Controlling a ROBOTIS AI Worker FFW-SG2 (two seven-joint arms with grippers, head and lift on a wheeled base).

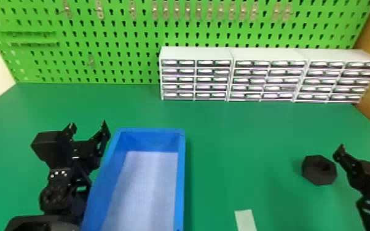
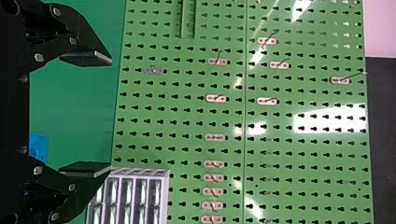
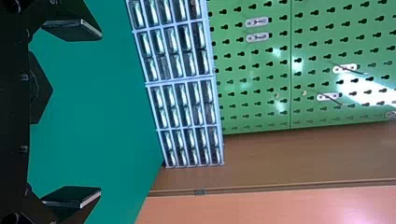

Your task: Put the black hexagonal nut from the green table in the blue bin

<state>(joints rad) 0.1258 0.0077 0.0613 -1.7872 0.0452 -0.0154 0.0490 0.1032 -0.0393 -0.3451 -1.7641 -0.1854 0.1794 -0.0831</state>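
Nut (image 1: 312, 173), black and hexagonal, sits on the green table (image 1: 242, 132) toward the robot's right, well apart from the blue bin (image 1: 181, 181). Just beside it is the right gripper (image 1: 365, 154), jaws spread wide with nothing between them. The left gripper (image 1: 88, 123) is near the bin's far left corner; its jaws also stand wide apart and hold nothing. The bin has a pale bottom (image 1: 150, 190) with nothing lying on it. A pale strip (image 1: 245, 218) lies on the table between bin and nut. Along the back, white drawer cabinets (image 1: 193, 52) stand side by side in front of the green pegboard (image 1: 126, 38), which carries a row of metal hooks (image 1: 187, 10) higher up.
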